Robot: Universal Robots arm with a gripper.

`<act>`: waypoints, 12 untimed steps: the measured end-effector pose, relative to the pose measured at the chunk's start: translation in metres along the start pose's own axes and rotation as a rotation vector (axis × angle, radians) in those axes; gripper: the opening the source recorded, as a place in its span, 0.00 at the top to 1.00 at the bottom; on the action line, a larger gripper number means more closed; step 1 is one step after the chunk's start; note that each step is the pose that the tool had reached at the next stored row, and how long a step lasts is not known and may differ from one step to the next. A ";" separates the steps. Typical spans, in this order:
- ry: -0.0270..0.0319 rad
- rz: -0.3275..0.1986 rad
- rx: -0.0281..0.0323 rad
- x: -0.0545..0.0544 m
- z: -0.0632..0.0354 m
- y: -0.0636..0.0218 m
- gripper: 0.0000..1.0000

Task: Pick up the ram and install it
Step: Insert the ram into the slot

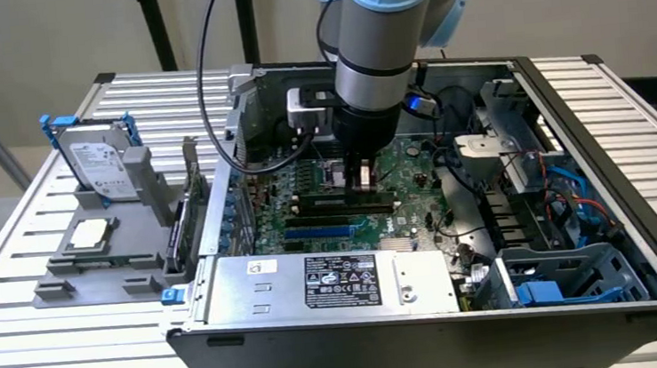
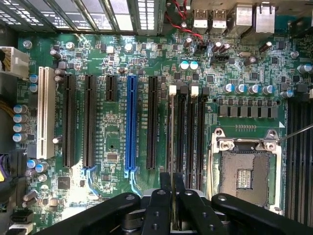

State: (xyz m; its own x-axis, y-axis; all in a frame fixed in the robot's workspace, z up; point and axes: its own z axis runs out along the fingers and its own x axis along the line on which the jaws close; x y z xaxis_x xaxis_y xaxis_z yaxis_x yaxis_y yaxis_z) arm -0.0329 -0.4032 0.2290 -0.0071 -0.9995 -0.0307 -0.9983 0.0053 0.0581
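Slatted table [image 1: 33, 344], open computer case [image 1: 619, 239], claw [image 2: 172, 205] pinching the ram [image 2: 171, 147] edge-on over memory slots [image 2: 190, 142].

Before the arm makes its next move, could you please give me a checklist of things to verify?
1. Grip: gripper closed on the ram, which is seen edge-on: ok.
2. Alignment: ram runs in line with the white latch of its slot: ok.
3. Seating depth in that slot: cannot tell.
4. Neighbouring slots empty: ok.
5. Black cable hangs clear of the slots: ok.
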 end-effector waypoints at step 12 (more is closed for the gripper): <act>0.0107 0.005 0.0002 -0.001 0.0012 -0.0001 0.87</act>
State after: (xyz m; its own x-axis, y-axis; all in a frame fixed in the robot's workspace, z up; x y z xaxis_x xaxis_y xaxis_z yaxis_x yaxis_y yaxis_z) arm -0.0329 -0.4022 0.2278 -0.0116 -0.9997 -0.0197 -0.9983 0.0105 0.0580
